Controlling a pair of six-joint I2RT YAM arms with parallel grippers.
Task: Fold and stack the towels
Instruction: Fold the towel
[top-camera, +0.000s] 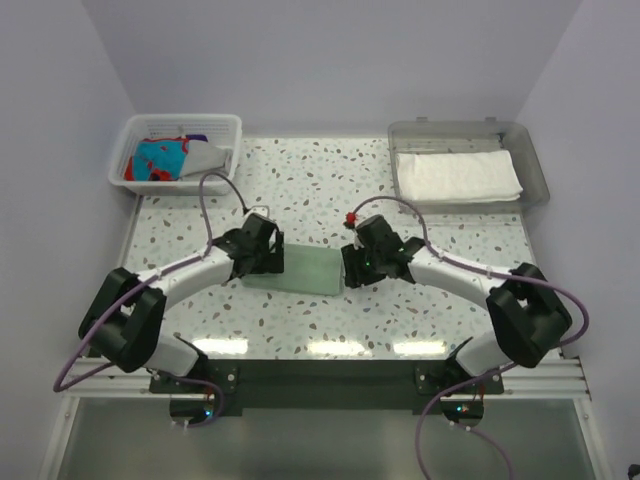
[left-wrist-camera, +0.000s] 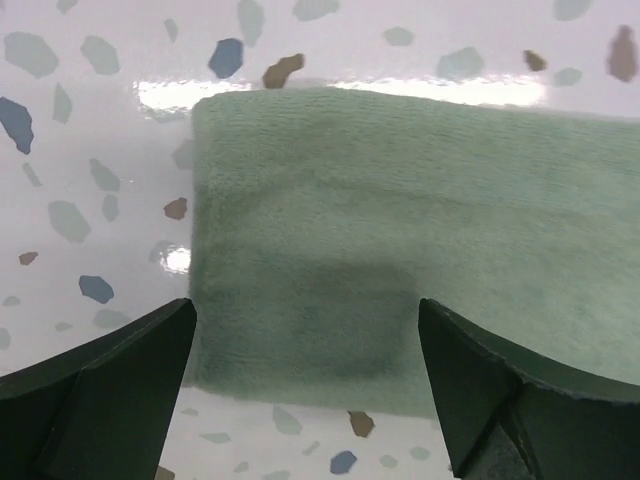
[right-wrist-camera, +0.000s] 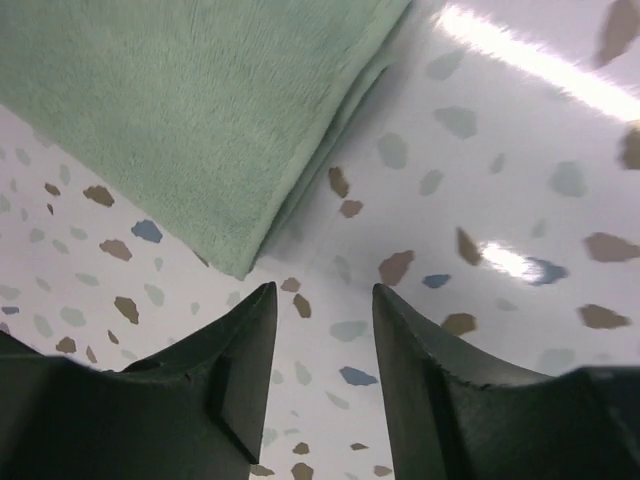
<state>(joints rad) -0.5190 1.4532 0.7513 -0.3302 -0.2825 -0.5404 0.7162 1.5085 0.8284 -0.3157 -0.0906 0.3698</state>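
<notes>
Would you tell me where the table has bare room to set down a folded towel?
The widest bare table lies far back, between the white basket and the clear tray. A narrower strip runs along the near edge, in front of the mint towel. The middle is crowded: left tool and right tool flank that towel.

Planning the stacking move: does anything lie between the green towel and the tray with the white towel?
Nothing visible: bare table separates green towel and tray; the right gripper hovers by the towel's right edge.
</notes>
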